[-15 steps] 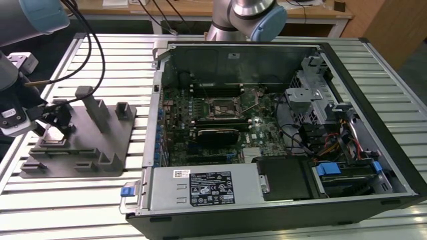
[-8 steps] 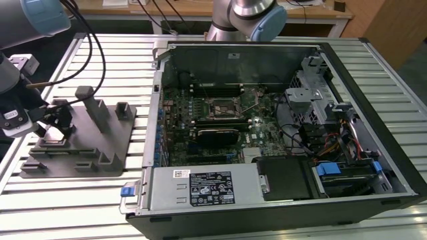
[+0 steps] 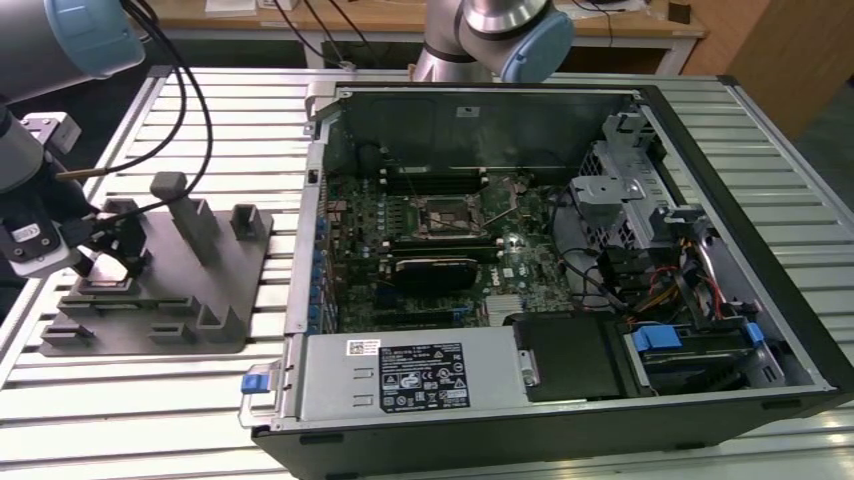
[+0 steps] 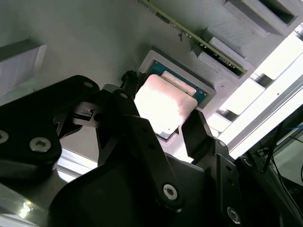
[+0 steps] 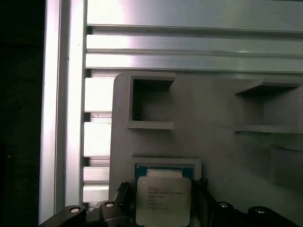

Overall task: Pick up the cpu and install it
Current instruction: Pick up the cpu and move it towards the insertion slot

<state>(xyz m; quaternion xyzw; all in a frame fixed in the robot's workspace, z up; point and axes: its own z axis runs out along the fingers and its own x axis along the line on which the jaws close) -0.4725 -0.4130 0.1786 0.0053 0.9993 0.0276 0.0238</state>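
Note:
The cpu (image 5: 163,198), a small square chip with a pale silver top, sits at its shallow pocket on the grey fixture (image 3: 200,290). In the second wrist view the cpu (image 4: 163,106) lies between my black fingers (image 4: 196,135), which stand clear of two opposite edges of it. My gripper (image 3: 114,262) stands low over the fixture's cpu pocket, at the exterior view's left, open at the chip. The motherboard socket (image 3: 447,215) lies inside the open computer case (image 3: 707,250).
Upright grey posts (image 3: 180,210) rise from the fixture close to my gripper. A second arm's base (image 3: 487,40) stands behind the case. The slatted aluminium table (image 3: 147,420) carries both the fixture and the case. Cables (image 3: 180,90) hang by my arm.

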